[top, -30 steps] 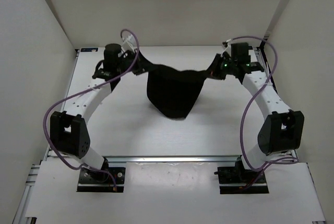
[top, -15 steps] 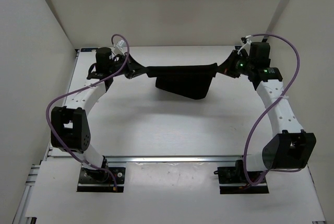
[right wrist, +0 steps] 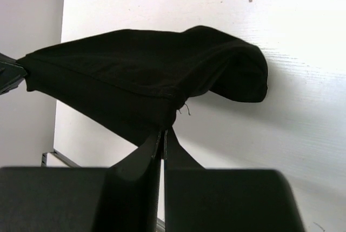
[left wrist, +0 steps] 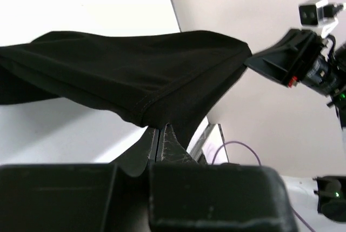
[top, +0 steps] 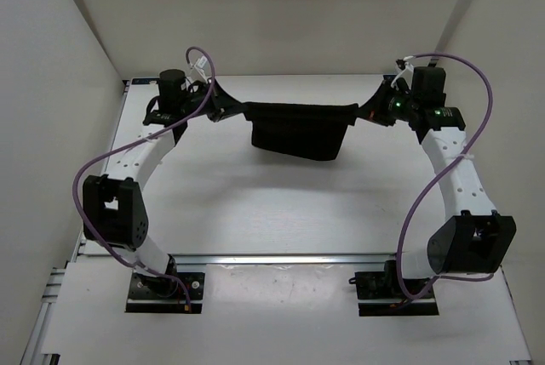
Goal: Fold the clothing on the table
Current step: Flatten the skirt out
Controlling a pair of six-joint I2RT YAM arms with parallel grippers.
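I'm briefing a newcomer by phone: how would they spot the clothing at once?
Look to the far half of the white table, between the two arms. The clothing is the black cloth stretched between the left gripper and right gripper, the only soft, limp thing there.

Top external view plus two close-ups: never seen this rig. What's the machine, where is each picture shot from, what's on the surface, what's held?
Two white robot arms are bolted at the near edge of a white table. The wide picture comes from a fixed camera above and behind them. Each close-up comes from a camera on one wrist, looking along that arm's own tool. The thing being handled is one black garment. The left tool and the right tool are each shut on one end of it, so it hangs stretched between them over the far part of the table, its middle sagging.
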